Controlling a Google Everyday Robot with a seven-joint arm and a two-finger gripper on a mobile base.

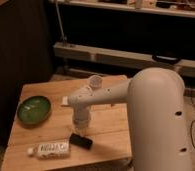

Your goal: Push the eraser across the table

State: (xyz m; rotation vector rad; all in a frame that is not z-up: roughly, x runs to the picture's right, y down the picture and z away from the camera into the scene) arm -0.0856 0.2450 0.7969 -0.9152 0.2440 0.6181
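Observation:
The eraser (81,141) is a small flat black block lying on the light wooden table (111,125), near its front edge and just right of the bottle. My gripper (81,126) points down from the white arm and sits right behind the eraser, at its far side, looking in contact with it. The arm's big white body fills the right half of the view and hides the table's right part.
A clear labelled plastic bottle (48,149) lies on its side at the front left, close to the eraser. A green bowl (34,109) stands at the left. A pale square pad (66,101) shows partly behind the arm. Dark shelving runs behind the table.

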